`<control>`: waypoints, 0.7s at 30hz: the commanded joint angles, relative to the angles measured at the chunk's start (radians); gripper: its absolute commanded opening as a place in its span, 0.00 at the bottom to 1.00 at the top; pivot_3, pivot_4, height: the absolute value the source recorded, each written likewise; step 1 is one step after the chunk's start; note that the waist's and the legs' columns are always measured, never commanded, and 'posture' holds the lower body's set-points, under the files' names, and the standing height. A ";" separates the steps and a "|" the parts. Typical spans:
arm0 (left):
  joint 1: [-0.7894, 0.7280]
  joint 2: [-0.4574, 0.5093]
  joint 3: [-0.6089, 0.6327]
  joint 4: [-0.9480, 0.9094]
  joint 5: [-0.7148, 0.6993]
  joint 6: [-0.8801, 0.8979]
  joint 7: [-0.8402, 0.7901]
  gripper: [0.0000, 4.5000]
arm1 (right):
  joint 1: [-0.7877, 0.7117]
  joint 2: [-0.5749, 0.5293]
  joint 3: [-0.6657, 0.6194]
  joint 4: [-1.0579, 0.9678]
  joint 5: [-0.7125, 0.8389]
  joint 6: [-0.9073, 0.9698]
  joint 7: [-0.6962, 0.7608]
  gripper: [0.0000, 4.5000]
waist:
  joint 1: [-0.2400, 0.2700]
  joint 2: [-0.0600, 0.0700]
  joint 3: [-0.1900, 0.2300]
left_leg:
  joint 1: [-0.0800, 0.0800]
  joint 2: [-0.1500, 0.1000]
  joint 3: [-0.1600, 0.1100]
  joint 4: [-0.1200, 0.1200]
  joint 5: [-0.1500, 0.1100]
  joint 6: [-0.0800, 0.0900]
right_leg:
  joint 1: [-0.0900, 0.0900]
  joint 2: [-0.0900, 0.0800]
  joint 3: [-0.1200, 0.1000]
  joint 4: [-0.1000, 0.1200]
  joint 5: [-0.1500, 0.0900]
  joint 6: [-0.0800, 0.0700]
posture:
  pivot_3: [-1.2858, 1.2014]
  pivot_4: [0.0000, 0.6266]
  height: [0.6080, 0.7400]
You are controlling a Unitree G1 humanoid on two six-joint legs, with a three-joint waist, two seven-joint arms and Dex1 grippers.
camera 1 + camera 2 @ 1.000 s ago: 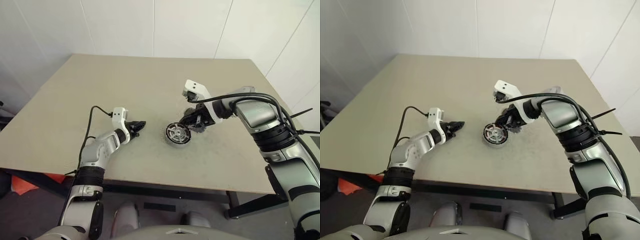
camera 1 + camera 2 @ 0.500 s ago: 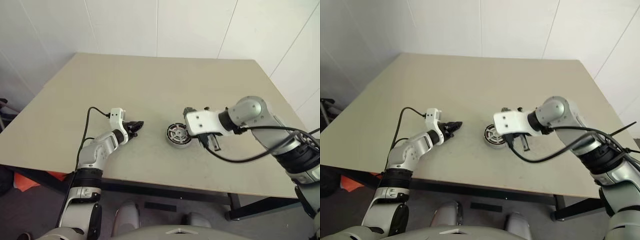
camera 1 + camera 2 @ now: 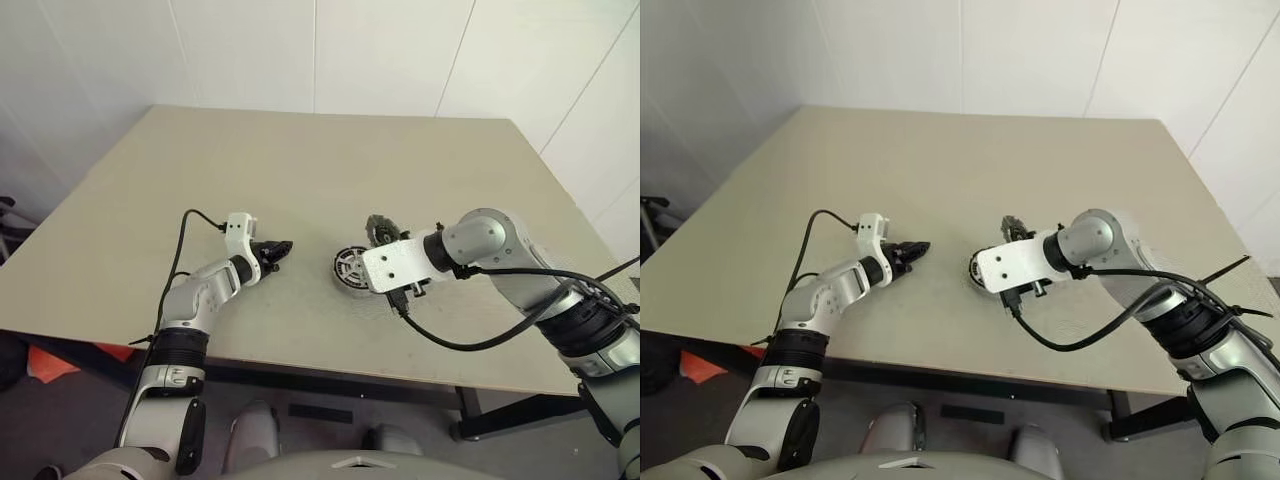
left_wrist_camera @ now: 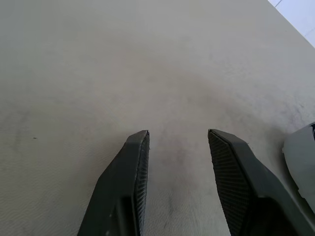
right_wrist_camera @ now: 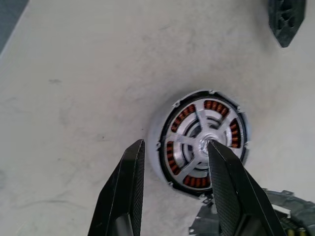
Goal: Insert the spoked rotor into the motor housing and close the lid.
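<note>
The motor housing [image 5: 155,147] sits on the table near its middle, also seen from the head camera [image 3: 343,276]. The spoked rotor [image 5: 191,139] lies inside it, with copper windings showing between the silver spokes. My right gripper [image 5: 175,143] hovers over the housing, open, with nothing between its fingers. The lid [image 3: 381,229], a grey disc with a ribbed edge, rests on the table just behind the housing. My left gripper [image 3: 277,250] is low over the table to the left of the housing, open and empty, as its wrist view [image 4: 179,133] shows.
The beige table [image 3: 300,170] has free room at the back and on the left. A black cable [image 3: 470,340] loops from my right wrist over the table's front right part. White walls stand close behind and to the right.
My right hand has rolled over and drawn back toward the table's front, and its fingers have gone from shut to open. The lid now shows free behind the housing. The left arm has stayed put.
</note>
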 commanded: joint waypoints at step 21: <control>0.009 0.006 0.005 -0.050 -0.011 0.011 0.003 0.45 | 0.016 0.100 0.016 0.127 -0.095 -0.051 -0.041 0.49 | -0.003 0.000 0.000 | 0.001 0.001 0.000 0.001 0.000 0.000 | 0.000 0.000 0.000 0.001 0.000 0.000 | 0.52 0.00 1.00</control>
